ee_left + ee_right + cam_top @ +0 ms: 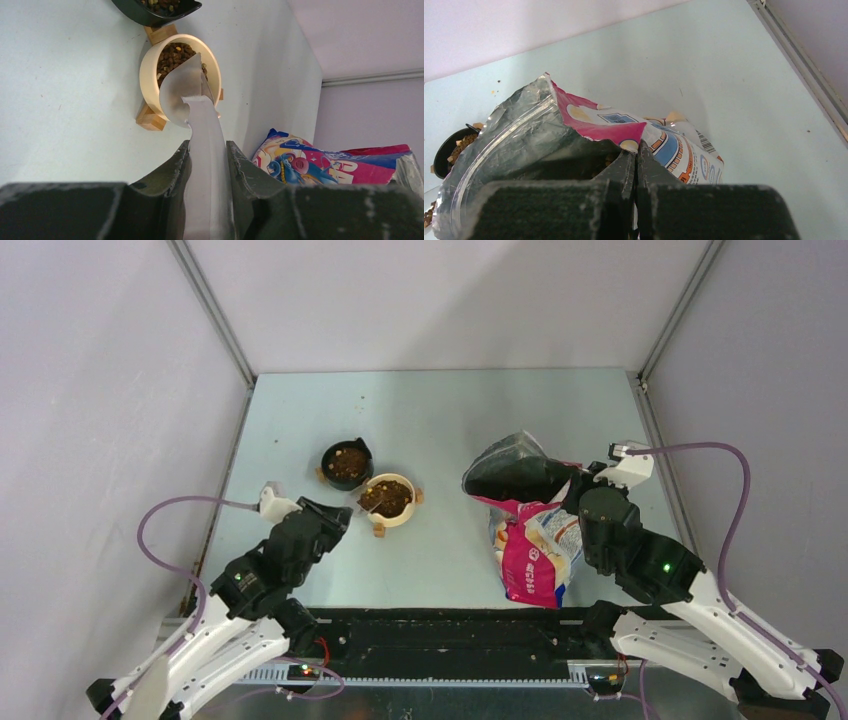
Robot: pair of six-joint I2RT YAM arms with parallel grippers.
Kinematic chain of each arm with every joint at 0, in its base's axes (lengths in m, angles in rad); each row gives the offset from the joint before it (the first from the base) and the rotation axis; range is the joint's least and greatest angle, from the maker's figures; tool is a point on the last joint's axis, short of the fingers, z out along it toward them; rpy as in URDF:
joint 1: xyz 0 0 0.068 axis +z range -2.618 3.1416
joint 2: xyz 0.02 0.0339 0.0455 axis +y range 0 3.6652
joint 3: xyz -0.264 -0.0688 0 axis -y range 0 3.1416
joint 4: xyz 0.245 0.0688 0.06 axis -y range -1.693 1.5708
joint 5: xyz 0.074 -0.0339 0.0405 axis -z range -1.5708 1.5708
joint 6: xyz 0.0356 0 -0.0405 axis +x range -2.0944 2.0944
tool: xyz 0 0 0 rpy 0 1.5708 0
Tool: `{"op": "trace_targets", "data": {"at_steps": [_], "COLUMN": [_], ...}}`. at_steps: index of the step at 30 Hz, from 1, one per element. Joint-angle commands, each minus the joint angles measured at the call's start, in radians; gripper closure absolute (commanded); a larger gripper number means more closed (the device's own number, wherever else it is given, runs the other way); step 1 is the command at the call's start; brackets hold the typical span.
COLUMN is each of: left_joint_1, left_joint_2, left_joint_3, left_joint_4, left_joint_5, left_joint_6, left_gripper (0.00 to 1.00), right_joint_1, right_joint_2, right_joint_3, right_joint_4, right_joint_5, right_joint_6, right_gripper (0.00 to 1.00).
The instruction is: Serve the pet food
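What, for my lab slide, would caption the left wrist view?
Jaws grip a clear scoop tipped over a cream bowl of kibble, black bowl behind, food bag nearby.

**Brown kibble and a bright bag on a pale blue-green table (440,410)**

Dark brown pet food (172,55), flecked with tan, shows in a cream bowl (148,80) on a light wooden stand (150,119) and in a glossy black bowl (150,15). The scoop (187,90) is clear with a grey frosted look. The bag (535,555) is magenta, blue and white with a cartoon print, and its lining (509,135) is silver foil. The left gripper (208,145) and right gripper (636,150) are matte black, the cables (700,445) purple and the walls (100,370) lilac-grey.
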Motion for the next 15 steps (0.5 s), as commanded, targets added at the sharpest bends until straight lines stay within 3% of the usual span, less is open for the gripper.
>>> {"op": "trace_targets", "data": {"at_steps": [1,15], "left_joint_1": [0.006,0.008], "left_joint_2": [0.009,0.023], "left_joint_3": [0.054,0.084], "left_joint_4": [0.015,-0.034], "left_joint_5": [-0.033,-0.075], "left_joint_6": [0.038,0.044], "left_gripper": [1.0,1.0], "right_joint_1": [-0.016,-0.035], "right_joint_2": [0.012,0.016], "right_joint_3": [0.017,0.008], "right_joint_4": [0.05,0.053], "right_joint_5": [0.026,0.015], "right_joint_6": [0.019,0.017], "right_gripper": [1.0,1.0]}}
